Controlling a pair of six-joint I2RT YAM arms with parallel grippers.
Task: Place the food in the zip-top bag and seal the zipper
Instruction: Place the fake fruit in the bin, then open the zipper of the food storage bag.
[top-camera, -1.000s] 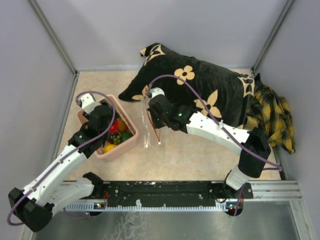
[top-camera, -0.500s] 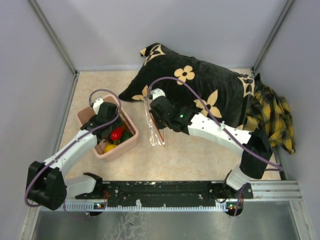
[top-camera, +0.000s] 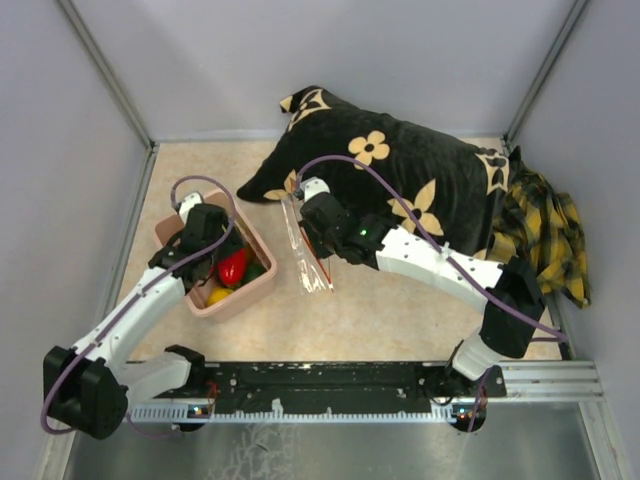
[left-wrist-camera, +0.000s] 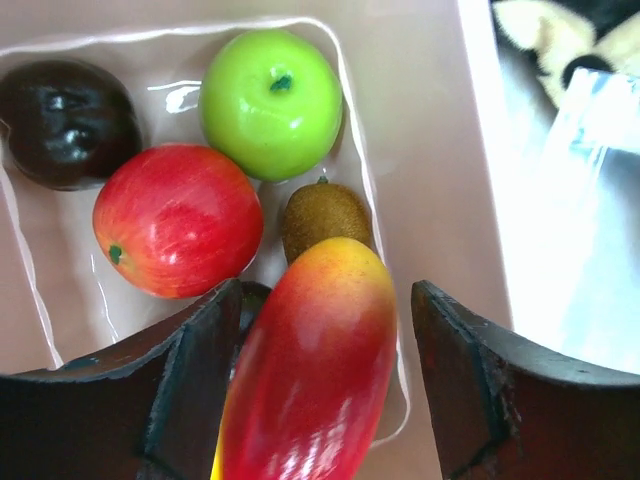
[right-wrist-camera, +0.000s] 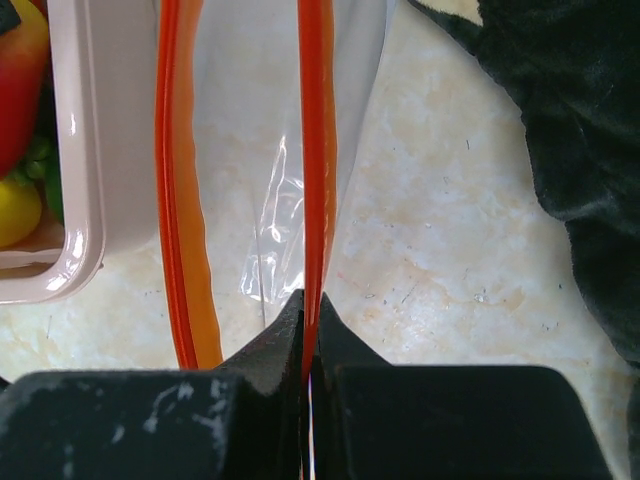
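The food lies in a pink tub (top-camera: 262, 283): a green apple (left-wrist-camera: 270, 100), a red apple (left-wrist-camera: 178, 220), a kiwi (left-wrist-camera: 322, 215), a dark purple fruit (left-wrist-camera: 65, 120) and a red-yellow mango (left-wrist-camera: 315, 370), which also shows in the top view (top-camera: 233, 266). My left gripper (top-camera: 210, 252) hangs over the tub, open, its fingers either side of the mango, with a gap at the right finger (left-wrist-camera: 455, 370). My right gripper (right-wrist-camera: 310, 300) is shut on one red-orange zipper strip (right-wrist-camera: 317, 150) of the clear zip-top bag (top-camera: 305, 262). It holds the mouth apart from the other strip (right-wrist-camera: 175, 200), next to the tub.
A black pillow with tan flowers (top-camera: 400, 180) lies behind the right arm, and a yellow plaid cloth (top-camera: 545, 235) is at the right wall. Grey walls close in the beige table on three sides. A metal rail (top-camera: 330, 385) runs along the near edge.
My left arm has swung its elbow out to the left and the gripper has settled over the mango in the tub. My right gripper has shifted the bag slightly towards the near side.
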